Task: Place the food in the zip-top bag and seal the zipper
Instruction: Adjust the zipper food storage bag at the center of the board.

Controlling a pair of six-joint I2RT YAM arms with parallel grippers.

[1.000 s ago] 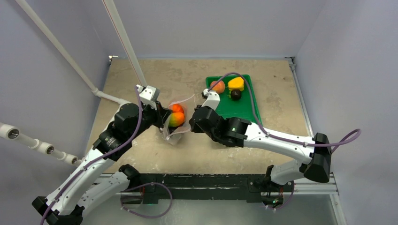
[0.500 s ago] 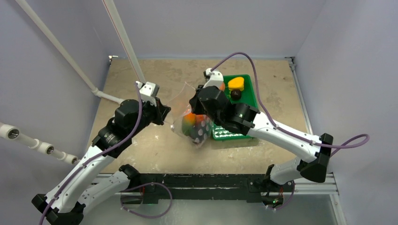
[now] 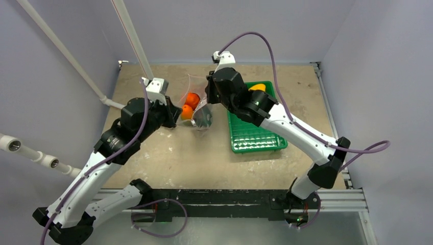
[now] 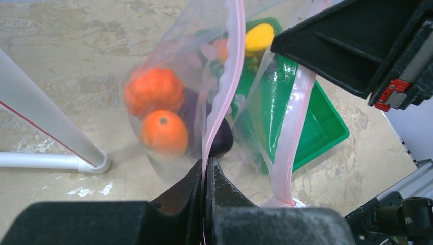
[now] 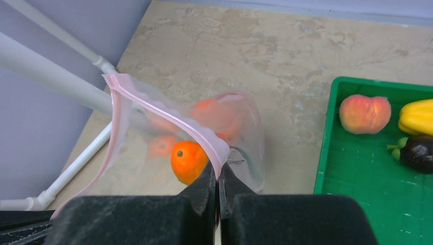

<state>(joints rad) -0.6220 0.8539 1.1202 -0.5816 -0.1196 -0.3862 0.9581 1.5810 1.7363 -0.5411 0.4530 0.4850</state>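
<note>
Since both tools are clamped on its rim, the clear crinkly zip-top bag [image 3: 198,113] hangs above the beige tabletop [image 3: 153,153], just left of the green ribbed plastic tray [image 3: 255,145], by the tray's far-left corner.

- Left tool [image 4: 205,167]: fingers fully together on the pinkish zipper strip [image 4: 227,87], no gap visible.
- Right tool [image 5: 218,172]: same, nipped shut on the strip from the tray side.
- Likely reason for the two-point hold: hanging by the rim keeps the mouth up and lets the load sink away from the zipper.

Bag condition:
- The mouth isn't sealed. Both wrist views show the two pink tracks diverging between the pinch points.
- The film is wrinkled and glossy, bulging low.
- Inside are two orange toy fruits [image 4: 158,109] and a dark purple piece [image 4: 222,144], all at the bottom.

On the tray, outside the bag: a peach-coloured toy fruit [image 5: 365,113], a yellow toy pepper [image 5: 417,116] and a dark toy eggplant [image 5: 419,153]. My read is that filling isn't finished, so sealing now would be early.

Risk: thin film held by narrow pinches, so the strip could slip out if the tools pull apart.
</note>
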